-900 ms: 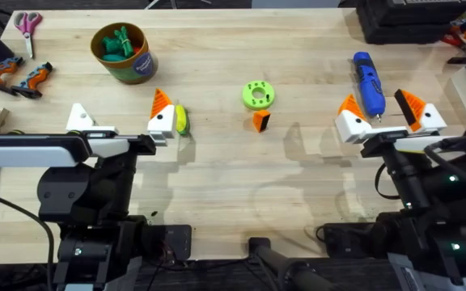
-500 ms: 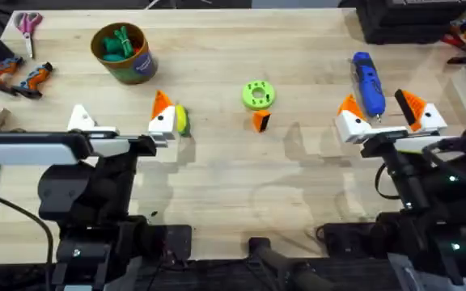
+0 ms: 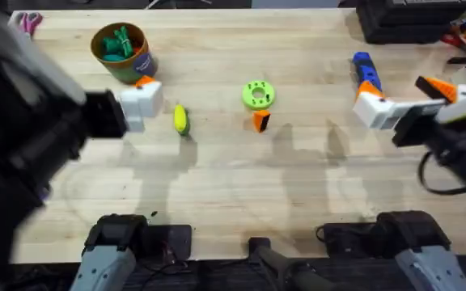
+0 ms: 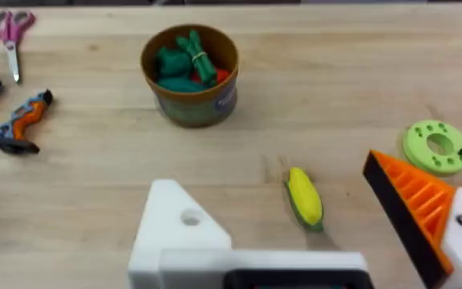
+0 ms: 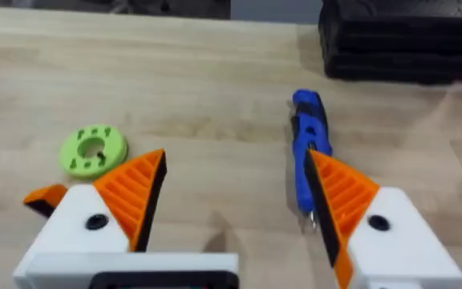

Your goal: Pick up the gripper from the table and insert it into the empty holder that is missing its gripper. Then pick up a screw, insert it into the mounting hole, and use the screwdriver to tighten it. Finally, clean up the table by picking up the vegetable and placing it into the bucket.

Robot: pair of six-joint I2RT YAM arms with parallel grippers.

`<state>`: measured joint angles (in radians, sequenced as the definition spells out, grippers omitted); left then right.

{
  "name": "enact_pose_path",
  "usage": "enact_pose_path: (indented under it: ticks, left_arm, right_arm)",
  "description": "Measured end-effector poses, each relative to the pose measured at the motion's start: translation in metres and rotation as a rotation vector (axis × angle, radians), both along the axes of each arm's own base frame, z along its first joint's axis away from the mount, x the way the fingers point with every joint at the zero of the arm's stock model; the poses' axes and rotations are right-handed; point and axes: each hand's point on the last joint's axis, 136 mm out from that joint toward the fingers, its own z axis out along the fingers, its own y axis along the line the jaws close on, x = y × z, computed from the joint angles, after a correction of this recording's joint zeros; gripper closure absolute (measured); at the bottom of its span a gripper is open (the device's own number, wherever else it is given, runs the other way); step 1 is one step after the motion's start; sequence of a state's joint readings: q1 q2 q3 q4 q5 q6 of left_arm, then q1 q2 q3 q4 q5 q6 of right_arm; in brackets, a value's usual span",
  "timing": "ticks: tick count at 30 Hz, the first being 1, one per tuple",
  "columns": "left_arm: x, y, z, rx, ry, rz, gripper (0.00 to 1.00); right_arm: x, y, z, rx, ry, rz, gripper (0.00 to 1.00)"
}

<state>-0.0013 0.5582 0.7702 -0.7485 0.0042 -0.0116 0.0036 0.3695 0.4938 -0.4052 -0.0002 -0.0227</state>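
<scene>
The loose orange gripper (image 3: pixel 260 121) with its black base lies on the table just in front of a lime-green disc (image 3: pixel 257 94). My left gripper (image 4: pixel 271 181) hangs open above the table. One side is a bare white holder (image 4: pixel 175 237) and the other carries an orange pad (image 4: pixel 411 205). The yellow-green vegetable (image 4: pixel 304 197) lies below, between its fingers. The olive-brown bucket (image 3: pixel 122 52) stands farther back. My right gripper (image 3: pixel 403 93) is open over the near end of the blue screwdriver (image 5: pixel 307 148). I cannot make out a screw.
The bucket (image 4: pixel 189 76) holds dark green toy pieces. Pink-handled scissors (image 4: pixel 8 32) and orange-black hand tools (image 4: pixel 18 128) lie at the far left. A black case (image 3: pixel 403 20) sits at the back right. The left arm looms large and dark over the table's left side.
Both arms have risen and swung forward. The left arm now shows large and blurred, its padded finger near the bucket. The right gripper has moved back and right over the screwdriver.
</scene>
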Motion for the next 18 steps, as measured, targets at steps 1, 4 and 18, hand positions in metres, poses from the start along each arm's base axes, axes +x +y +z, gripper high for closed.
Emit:
enact_pose_path:
  ticks: [1, 4, 18]
  left_arm:
    - [0.002, 0.0, 0.003, 0.0, 0.041, 0.0, 0.015]
    - [0.007, 0.0, 0.01, 0.0, 0.17, 0.0, 0.016]
    - [0.036, -0.02, -0.008, -0.103, 0.482, -0.062, 0.016]
  right_arm:
    - [0.001, 0.0, 0.005, 0.0, 0.04, 0.0, 0.012]
    - [0.005, 0.0, 0.017, 0.004, 0.15, -0.002, 0.012]
    - [0.033, 0.0, 0.022, 0.039, 0.484, -0.029, 0.012]
